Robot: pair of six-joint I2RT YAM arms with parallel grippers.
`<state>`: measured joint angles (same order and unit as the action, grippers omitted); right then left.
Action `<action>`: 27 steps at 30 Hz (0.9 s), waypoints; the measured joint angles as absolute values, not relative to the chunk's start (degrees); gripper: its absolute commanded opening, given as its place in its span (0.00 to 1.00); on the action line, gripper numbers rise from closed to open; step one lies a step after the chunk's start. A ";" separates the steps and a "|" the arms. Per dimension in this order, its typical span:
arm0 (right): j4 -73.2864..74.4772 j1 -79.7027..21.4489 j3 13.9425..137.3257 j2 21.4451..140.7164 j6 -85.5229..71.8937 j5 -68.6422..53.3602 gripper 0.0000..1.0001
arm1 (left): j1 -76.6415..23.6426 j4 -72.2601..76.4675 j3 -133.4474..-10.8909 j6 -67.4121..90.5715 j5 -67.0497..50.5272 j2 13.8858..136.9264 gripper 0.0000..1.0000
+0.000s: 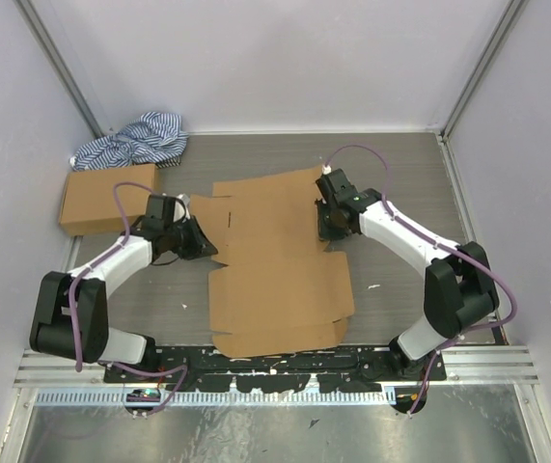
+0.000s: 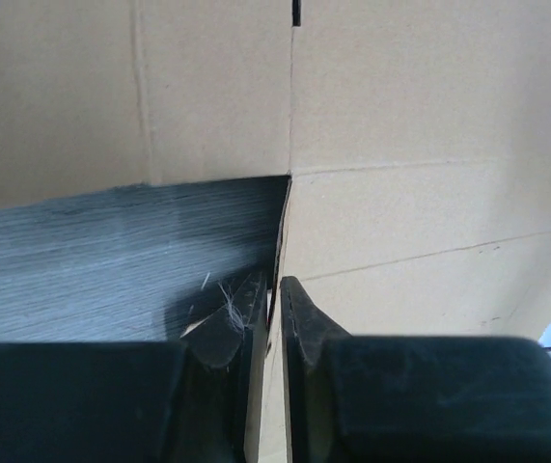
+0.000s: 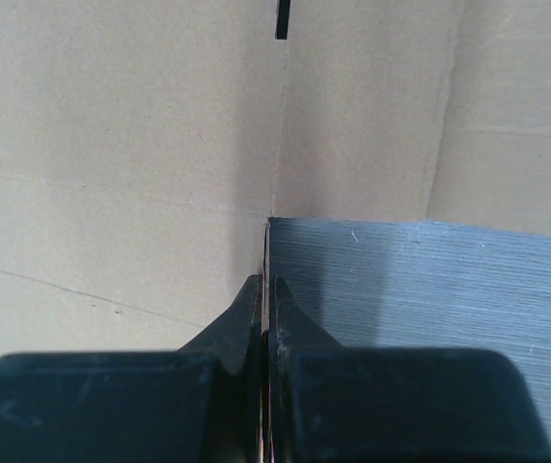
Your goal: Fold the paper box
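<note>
While both your arms reach in, the paper box (image 1: 275, 260) lies as an unfolded brown sheet, mostly flat, at the middle of the grey table (image 1: 400, 193), long axis running 12 to 6 o'clock in the top view. Your left gripper (image 1: 196, 241) is at the sheet's 9 o'clock edge, your right gripper (image 1: 329, 222) at its 2 o'clock edge. Left wrist view: left gripper (image 2: 273, 294) is pinched on a thin cardboard edge running up between the jaws. The paper box (image 2: 420, 125) fills 12 to 3 o'clock, with the table (image 2: 82, 251) at 9 o'clock and a dark slit (image 2: 295, 12) at 12. Right wrist view: right gripper (image 3: 265, 294) is likewise squeezed onto a cardboard edge, hardly any gap. The paper box (image 3: 111, 145) sits at 9 to 12 o'clock, the table (image 3: 429, 299) at 3, and another slit (image 3: 281, 19) at 12. Off the sheet, a smaller cardboard box (image 1: 108, 198) rests at the table's 10 o'clock. A blue-striped cloth (image 1: 132, 140) lies just beyond it at 11; you can't tell whether they touch.
</note>
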<state>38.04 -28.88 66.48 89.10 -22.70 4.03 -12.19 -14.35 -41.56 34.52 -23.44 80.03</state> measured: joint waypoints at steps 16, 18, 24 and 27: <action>35.14 -29.95 64.71 92.95 -24.36 1.80 0.47 | -20.05 -19.88 -52.05 32.88 -19.40 88.92 0.37; 35.16 -30.00 64.71 93.17 -24.36 1.83 0.47 | -20.95 -21.12 -54.00 32.25 -18.06 90.30 0.37; 34.70 -30.04 64.77 95.13 -24.34 1.58 0.47 | -22.90 -23.55 -55.09 31.68 -16.34 92.90 0.37; 34.59 -30.04 64.77 95.50 -24.34 1.17 0.47 | -23.70 -23.92 -55.09 31.81 -15.81 93.17 0.37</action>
<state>34.59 -30.04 64.77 95.50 -24.34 1.17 -23.70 -23.92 -55.09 31.81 -15.81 93.17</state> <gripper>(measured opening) 0.470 0.370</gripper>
